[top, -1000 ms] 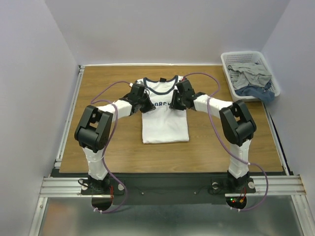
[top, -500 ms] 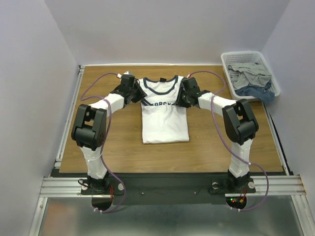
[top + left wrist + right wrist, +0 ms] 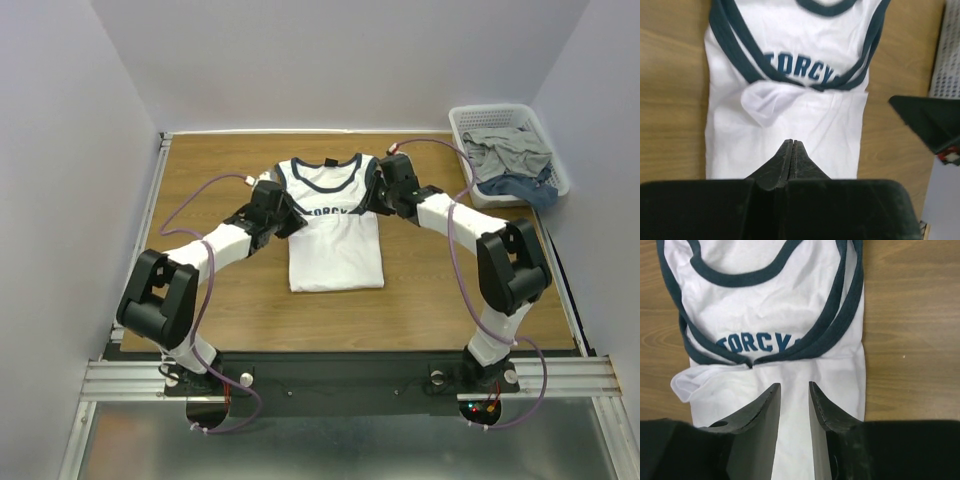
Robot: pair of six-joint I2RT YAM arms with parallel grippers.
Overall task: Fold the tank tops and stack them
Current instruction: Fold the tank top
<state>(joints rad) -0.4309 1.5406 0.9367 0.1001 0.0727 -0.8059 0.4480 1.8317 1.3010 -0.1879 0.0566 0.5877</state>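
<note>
A white tank top with navy trim and a navy chest print lies flat on the table, its sides folded in to a narrow strip. It also shows in the left wrist view and the right wrist view. My left gripper is shut and empty, hovering at the shirt's left edge near the chest; in its own view the jaws are pressed together over the white cloth. My right gripper is open and empty at the shirt's right armhole; in its own view the jaws stand apart above the cloth.
A white basket at the back right holds grey and blue clothes. The wooden table has a metal rail along its left edge and walls close on three sides.
Both grippers have risen a little over the chest of the shirt. The left went out to the left shoulder, then came nearer with its elbow raised. The right moved a little right and farther.
</note>
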